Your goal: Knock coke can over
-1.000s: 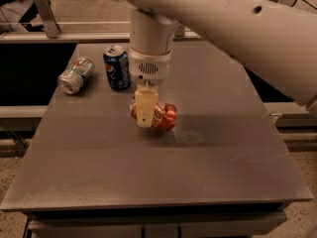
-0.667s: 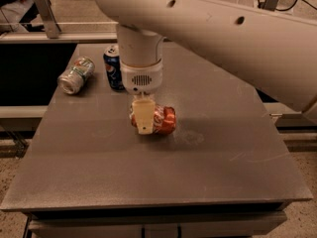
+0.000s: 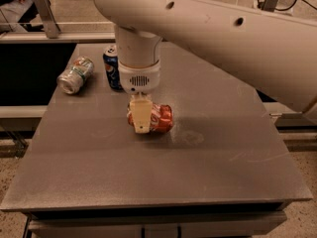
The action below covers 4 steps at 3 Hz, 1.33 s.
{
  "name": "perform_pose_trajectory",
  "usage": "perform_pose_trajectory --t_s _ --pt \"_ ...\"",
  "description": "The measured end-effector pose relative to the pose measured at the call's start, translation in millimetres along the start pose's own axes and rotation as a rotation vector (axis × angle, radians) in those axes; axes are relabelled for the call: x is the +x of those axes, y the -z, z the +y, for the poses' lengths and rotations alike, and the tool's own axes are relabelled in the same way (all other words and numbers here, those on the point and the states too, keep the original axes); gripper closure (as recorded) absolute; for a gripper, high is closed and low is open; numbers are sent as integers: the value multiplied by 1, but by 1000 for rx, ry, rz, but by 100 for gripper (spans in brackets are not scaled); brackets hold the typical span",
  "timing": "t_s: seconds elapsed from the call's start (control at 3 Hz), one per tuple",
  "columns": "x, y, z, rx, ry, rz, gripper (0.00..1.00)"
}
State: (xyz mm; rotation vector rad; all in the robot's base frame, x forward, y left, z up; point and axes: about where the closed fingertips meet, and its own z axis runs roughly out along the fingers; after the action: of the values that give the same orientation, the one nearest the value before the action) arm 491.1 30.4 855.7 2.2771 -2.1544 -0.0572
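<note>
The red coke can (image 3: 158, 118) lies on its side near the middle of the grey table (image 3: 148, 172). My gripper (image 3: 141, 117) hangs from the big white arm and sits right in front of the can's left end, covering part of it. Whether it touches the can I cannot tell.
A dark blue Pepsi can (image 3: 112, 66) stands upright at the back left, partly behind my wrist. A silver-and-green can (image 3: 75, 75) lies on its side further left, near the table's left edge. The arm spans the upper right of the view.
The arm has swung left. The coke can stays lying on its side by the gripper.
</note>
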Motion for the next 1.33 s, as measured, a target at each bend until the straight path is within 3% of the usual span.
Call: perform_pose_trajectory --t_s 0.33,0.67,1.0,1.33 --pt "-3 0 -2 12 0 -10 12" --pt "-5 0 -4 21 1 -19 0" --pt "-5 0 -4 22 1 -19 0" --pt "-1 12 -5 49 9 -58 0"
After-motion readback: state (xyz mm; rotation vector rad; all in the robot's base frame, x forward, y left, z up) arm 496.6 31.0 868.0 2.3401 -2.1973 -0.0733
